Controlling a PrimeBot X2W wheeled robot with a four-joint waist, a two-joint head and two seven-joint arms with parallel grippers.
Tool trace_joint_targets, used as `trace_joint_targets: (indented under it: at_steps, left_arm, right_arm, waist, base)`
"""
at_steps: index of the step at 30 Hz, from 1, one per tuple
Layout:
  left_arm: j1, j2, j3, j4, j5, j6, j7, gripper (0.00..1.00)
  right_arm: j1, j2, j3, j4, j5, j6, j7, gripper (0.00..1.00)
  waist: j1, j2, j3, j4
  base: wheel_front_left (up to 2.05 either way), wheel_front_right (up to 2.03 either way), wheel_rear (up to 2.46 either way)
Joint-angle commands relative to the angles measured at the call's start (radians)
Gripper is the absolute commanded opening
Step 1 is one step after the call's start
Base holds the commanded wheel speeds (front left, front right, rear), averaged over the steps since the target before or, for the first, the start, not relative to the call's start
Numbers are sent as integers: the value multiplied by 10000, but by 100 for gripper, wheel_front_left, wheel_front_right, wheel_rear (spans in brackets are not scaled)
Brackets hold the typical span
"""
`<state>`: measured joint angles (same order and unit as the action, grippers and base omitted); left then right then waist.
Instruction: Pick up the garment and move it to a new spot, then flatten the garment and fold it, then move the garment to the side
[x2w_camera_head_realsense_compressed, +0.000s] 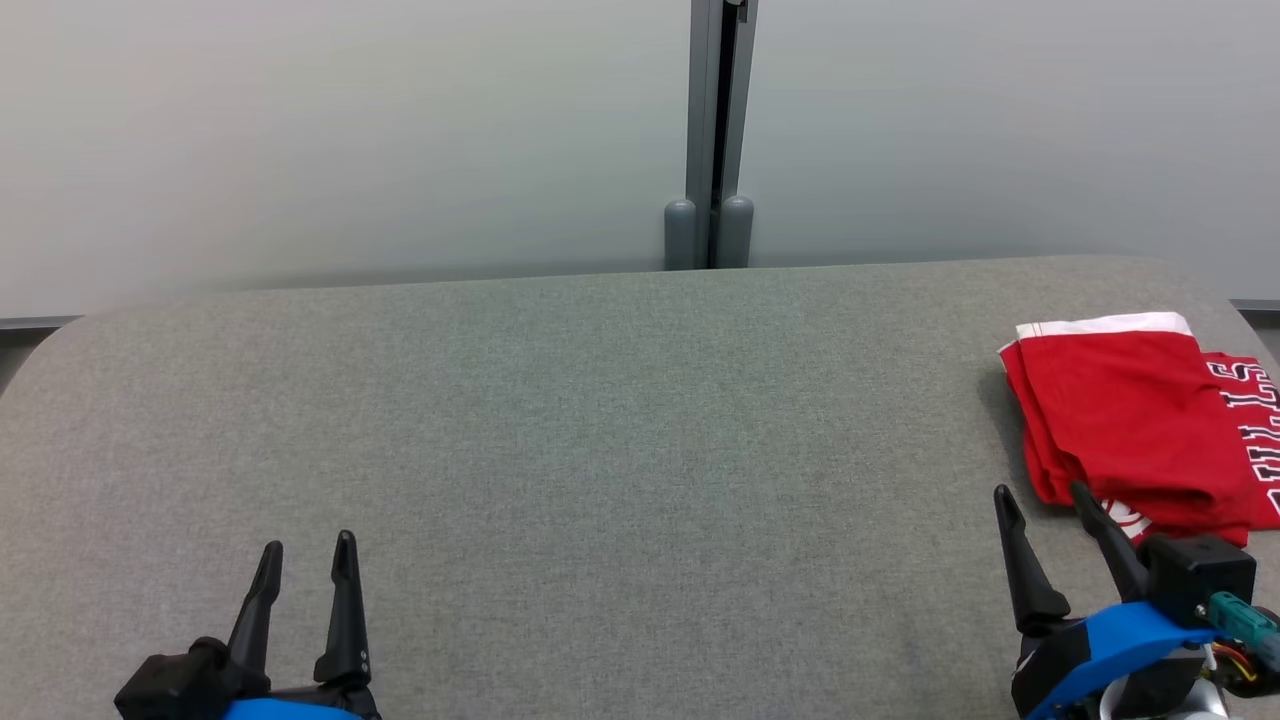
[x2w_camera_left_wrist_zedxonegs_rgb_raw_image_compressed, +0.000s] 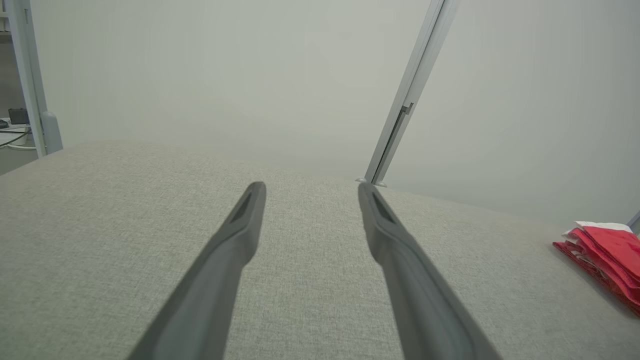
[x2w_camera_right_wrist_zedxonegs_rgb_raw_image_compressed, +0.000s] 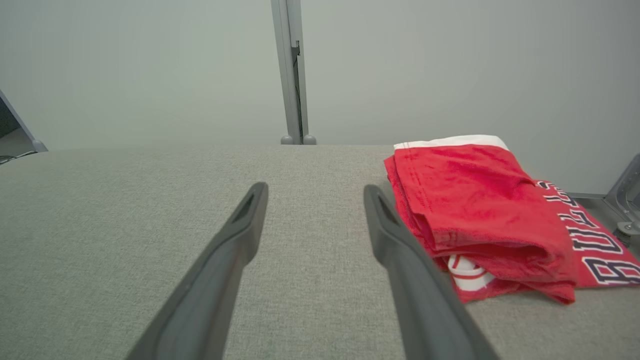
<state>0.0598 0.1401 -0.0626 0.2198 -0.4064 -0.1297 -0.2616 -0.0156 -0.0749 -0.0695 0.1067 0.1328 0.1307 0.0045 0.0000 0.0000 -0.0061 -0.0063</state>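
A folded red garment (x2w_camera_head_realsense_compressed: 1135, 420) with white trim and dark lettering lies at the right end of the grey table (x2w_camera_head_realsense_compressed: 620, 450). The right wrist view shows the garment (x2w_camera_right_wrist_zedxonegs_rgb_raw_image_compressed: 480, 200) just right of my right gripper's fingers. My right gripper (x2w_camera_head_realsense_compressed: 1042, 500) stands open just left of and in front of the garment, holding nothing. Near the front left edge my left gripper (x2w_camera_head_realsense_compressed: 305, 555) is open and empty, far from the cloth. From the left wrist the garment (x2w_camera_left_wrist_zedxonegs_rgb_raw_image_compressed: 607, 252) appears at the far right edge, well away from my left gripper (x2w_camera_left_wrist_zedxonegs_rgb_raw_image_compressed: 310, 189).
A pale wall runs behind the table, with a grey vertical post (x2w_camera_head_realsense_compressed: 715, 130) at its middle. The table's fabric top (x2w_camera_right_wrist_zedxonegs_rgb_raw_image_compressed: 150, 210) stretches wide to the left of the garment. A grey metal frame (x2w_camera_right_wrist_zedxonegs_rgb_raw_image_compressed: 625, 195) stands beyond the table's right end.
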Motion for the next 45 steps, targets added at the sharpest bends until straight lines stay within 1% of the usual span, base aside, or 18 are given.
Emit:
trace_joint_targets:
  at_steps: [1, 2, 8, 25, 45]
  left_arm:
    - [87, 16, 16, -16, -16, -6, -41, 100]
    - [0, 0, -3, -1, -7, 0, 2, 0]
    - [141, -184, -106, 416, -177, 0, 97, 0]
    - [-295, -306, 275, 363, -2861, -3, 877, 0]
    - [-698, -437, 662, 316, -5399, -5, 1638, 0]
  right_arm:
    - [64, -4, -9, -43, -52, 2, 18, 100]
    - [-2, 1, -2, 4, 5, 0, -2, 0]
    - [19, 68, -26, 546, 220, 0, 81, 0]
    - [-202, 108, -117, 704, 3473, 0, 300, 0]
    - [-422, 145, -203, 869, 6564, 1, 512, 0]
  waist:
    - [0, 0, 2, 9]
    - [0, 0, 3, 4]
    - [1, 0, 6, 3]
    - [1, 0, 18, 11]
    - [0, 0, 31, 21]
  base:
    - [0, 0, 0]
    - [0, 0, 0]
    - [0, 0, 0]
    - [0, 0, 0]
    - [0, 0, 0]
